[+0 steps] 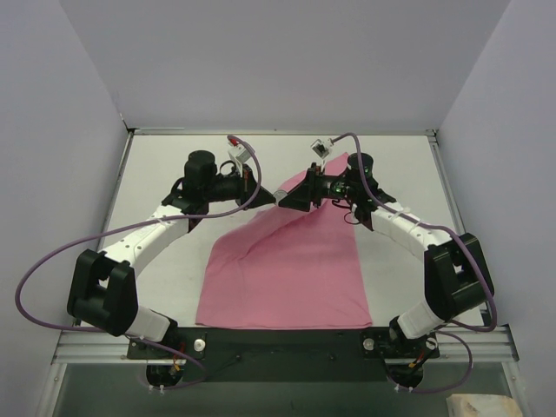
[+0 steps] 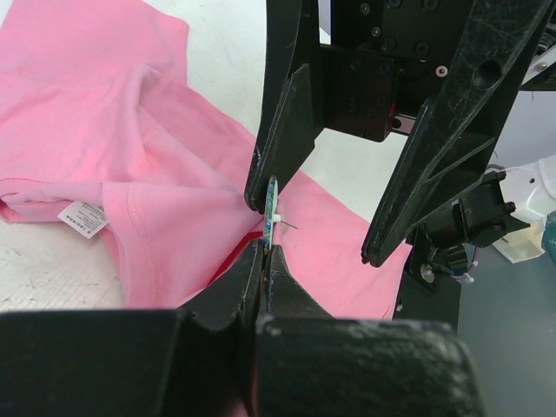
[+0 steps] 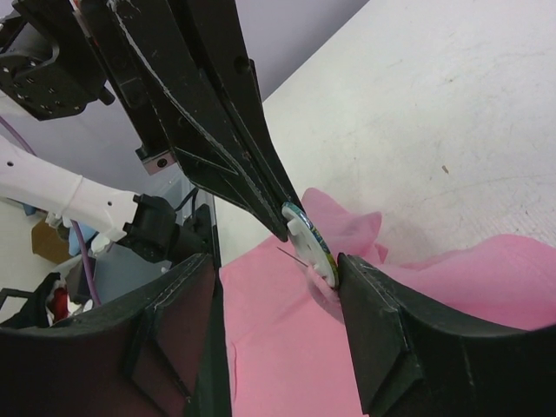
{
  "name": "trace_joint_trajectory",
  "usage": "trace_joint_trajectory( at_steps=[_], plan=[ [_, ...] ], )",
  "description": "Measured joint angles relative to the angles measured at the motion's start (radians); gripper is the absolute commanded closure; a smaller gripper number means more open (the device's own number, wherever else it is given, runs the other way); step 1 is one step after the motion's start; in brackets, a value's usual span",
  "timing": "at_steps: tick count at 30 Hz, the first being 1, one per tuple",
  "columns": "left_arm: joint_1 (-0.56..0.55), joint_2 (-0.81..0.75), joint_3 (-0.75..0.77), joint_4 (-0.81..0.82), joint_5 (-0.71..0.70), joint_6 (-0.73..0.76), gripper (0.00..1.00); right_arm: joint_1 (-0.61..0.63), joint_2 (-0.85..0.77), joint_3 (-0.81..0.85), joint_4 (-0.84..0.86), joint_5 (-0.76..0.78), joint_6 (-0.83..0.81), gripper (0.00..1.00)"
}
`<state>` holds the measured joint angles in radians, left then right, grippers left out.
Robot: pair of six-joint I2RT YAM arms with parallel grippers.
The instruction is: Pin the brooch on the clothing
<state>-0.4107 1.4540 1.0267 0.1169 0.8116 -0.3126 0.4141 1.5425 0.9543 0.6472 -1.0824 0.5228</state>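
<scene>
The brooch (image 3: 309,242) is a small disc with a white back, and a thin pin sticks out of that back. My left gripper (image 2: 265,248) is shut on its edge and holds it upright above the clothing (image 1: 287,278), a pink T-shirt lying flat on the table. My right gripper (image 3: 276,261) is open and straddles the brooch. One of its fingers (image 3: 382,321) touches the disc's lower rim. The other finger stands well apart. In the top view both grippers meet tip to tip over the shirt's upper edge.
The shirt's white label (image 2: 82,217) lies at its neckline on the left. Both arms cross the middle of the white table (image 1: 408,165), with purple cables looping beside them. Grey walls close in the sides and back.
</scene>
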Motion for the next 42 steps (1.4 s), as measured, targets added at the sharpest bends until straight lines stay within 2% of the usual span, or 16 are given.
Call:
trace_joint_trajectory(
  at_steps=[1, 4, 9, 15, 28, 33, 42],
  plan=[
    [0.000, 0.000, 0.000, 0.000, 0.001, 0.000, 1.00, 0.000, -0.001, -0.003, 0.000, 0.000, 0.000, 0.43],
    [0.000, 0.000, 0.000, 0.000, 0.001, -0.002, 1.00, 0.000, -0.002, -0.014, -0.001, 0.000, -0.006, 0.55],
    [0.000, 0.000, 0.000, -0.002, 0.010, -0.008, 1.00, 0.000, -0.002, -0.015, -0.029, 0.009, -0.032, 0.58],
    [0.000, 0.000, 0.000, -0.003, 0.012, -0.010, 1.00, 0.004, -0.002, -0.015, -0.046, 0.024, -0.052, 0.67],
    [0.000, 0.000, 0.000, -0.010, 0.018, -0.010, 1.00, 0.013, -0.002, -0.014, -0.072, 0.047, -0.068, 0.70],
    [0.000, 0.000, 0.000, -0.011, 0.023, -0.008, 1.00, 0.014, -0.002, -0.005, -0.091, 0.049, -0.078, 0.77],
    [0.000, -0.001, 0.000, -0.021, 0.023, 0.010, 1.00, 0.018, 0.010, 0.018, -0.138, 0.063, -0.084, 0.80]
  ],
)
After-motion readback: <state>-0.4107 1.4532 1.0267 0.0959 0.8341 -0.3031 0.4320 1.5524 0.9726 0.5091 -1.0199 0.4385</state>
